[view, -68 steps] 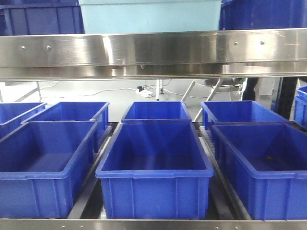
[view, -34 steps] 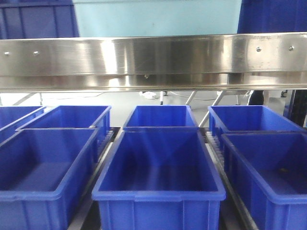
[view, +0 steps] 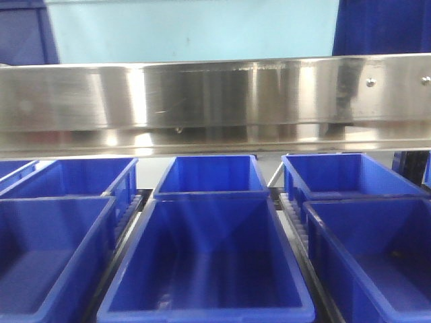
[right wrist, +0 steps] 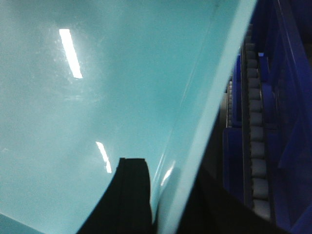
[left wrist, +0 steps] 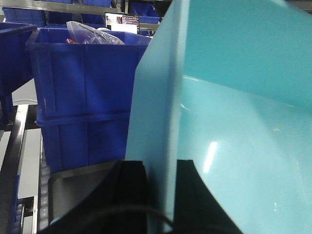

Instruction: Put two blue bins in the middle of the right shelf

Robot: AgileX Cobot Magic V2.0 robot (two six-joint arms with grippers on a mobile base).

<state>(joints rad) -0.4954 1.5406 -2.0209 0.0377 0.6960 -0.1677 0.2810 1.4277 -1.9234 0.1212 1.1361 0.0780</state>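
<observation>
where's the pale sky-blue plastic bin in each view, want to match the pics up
Front-facing: the pale sky-blue plastic bin is at top centre, above the steel shelf rail.
Left wrist: the bin fills the right half, its wall between the fingers of the left gripper.
Right wrist: the bin fills the left and centre, its rim running diagonally.
Shared landmark: dark royal-blue crates sit beside it in all three.

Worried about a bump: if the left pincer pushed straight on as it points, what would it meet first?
The left pincer straddles a wall of the pale-blue bin, so it would likely meet that first; depth beyond is unclear.
</observation>
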